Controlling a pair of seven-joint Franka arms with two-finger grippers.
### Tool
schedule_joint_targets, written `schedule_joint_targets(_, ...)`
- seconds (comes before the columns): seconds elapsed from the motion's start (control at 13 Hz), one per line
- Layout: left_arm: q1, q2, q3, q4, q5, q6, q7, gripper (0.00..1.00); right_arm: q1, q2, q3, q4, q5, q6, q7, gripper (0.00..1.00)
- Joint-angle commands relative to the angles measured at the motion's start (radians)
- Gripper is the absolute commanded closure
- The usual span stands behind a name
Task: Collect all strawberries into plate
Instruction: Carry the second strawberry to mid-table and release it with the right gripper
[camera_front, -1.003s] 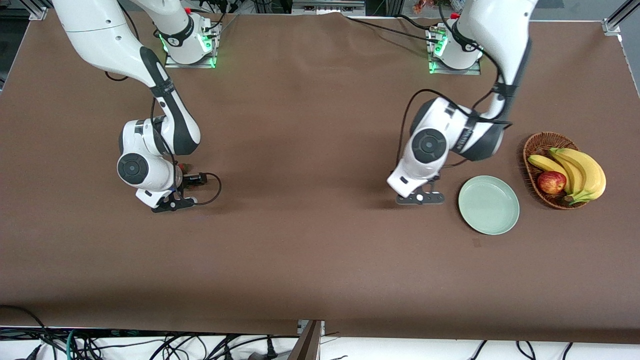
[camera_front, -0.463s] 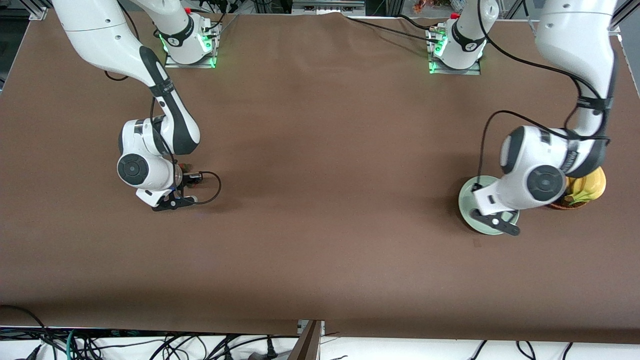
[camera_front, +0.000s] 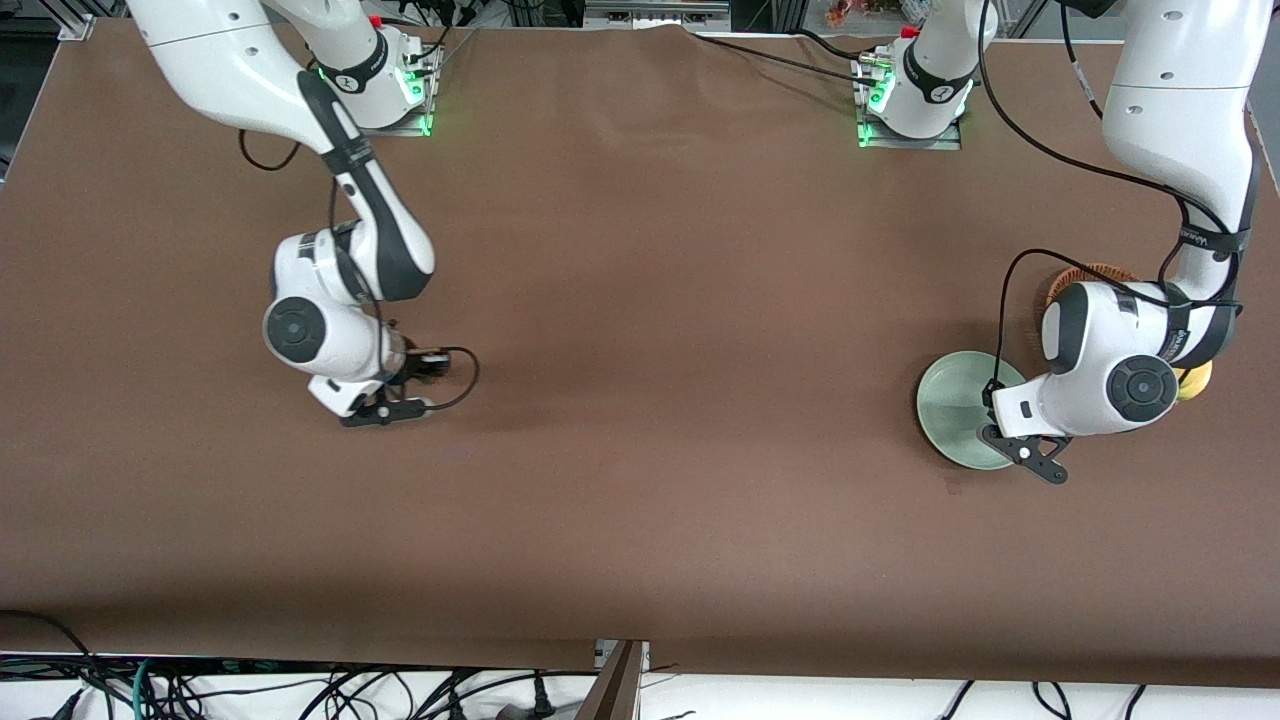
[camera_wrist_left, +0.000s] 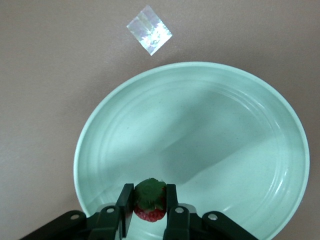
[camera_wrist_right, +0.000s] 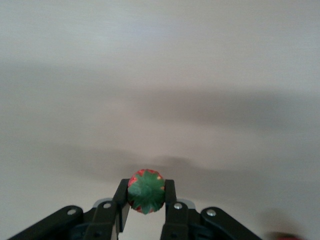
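Strawberries show only in the wrist views: one strawberry, red with a dark green leafy top, is pinched between the fingers of the left pincer, and a second berry, its green star-shaped top facing the camera, is pinched in the right pincer. In the front view both berries are hidden under the arms' wrists, and a third cannot be made out; a blurred red speck at the edge of the right wrist view is too cut off to name. The plate, round, shallow, pale mint green and glossy, lies on the brown desk toward the left arm's end, and the left wrist covers part of its rim. The left pincer hangs over the plate's edge, its berry above the plate's inner rim. A wicker basket beside the plate is mostly hidden by the left arm, with only a bit of yellow fruit peeping out. A small shiny patch of tape lies on the desk near the plate. The right pincer hangs over bare desk toward the right arm's end.
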Motion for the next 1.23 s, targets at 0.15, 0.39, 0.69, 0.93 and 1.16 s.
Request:
schedule_joint_targets(0.15,0.015,0.005,-0.014,0.020,-0.002,-0.008,0.013,0.00,0.216,0.179,0.040,0.284,0.115,0.039,0.430,0.95)
schedule_joint_targets(0.39,0.004,-0.024,-0.026,0.023,-0.002,-0.020,0.007,0.00,0.329,0.292,0.040,0.439,0.123,0.148,0.632,0.95)
schedule_joint_targets(0.69,0.004,-0.075,-0.136,0.046,-0.037,-0.104,-0.049,0.00,0.461,0.432,0.040,0.544,0.123,0.473,0.729,0.95)
schedule_joint_targets(0.93,0.002,-0.075,-0.204,0.072,-0.136,-0.164,-0.224,0.00,0.525,0.500,0.040,0.653,0.123,0.507,0.809,0.95)
schedule_joint_targets(1.16,0.002,-0.060,-0.287,0.060,-0.178,-0.160,-0.454,0.00,0.557,0.532,0.040,0.682,0.122,0.527,0.826,0.95)
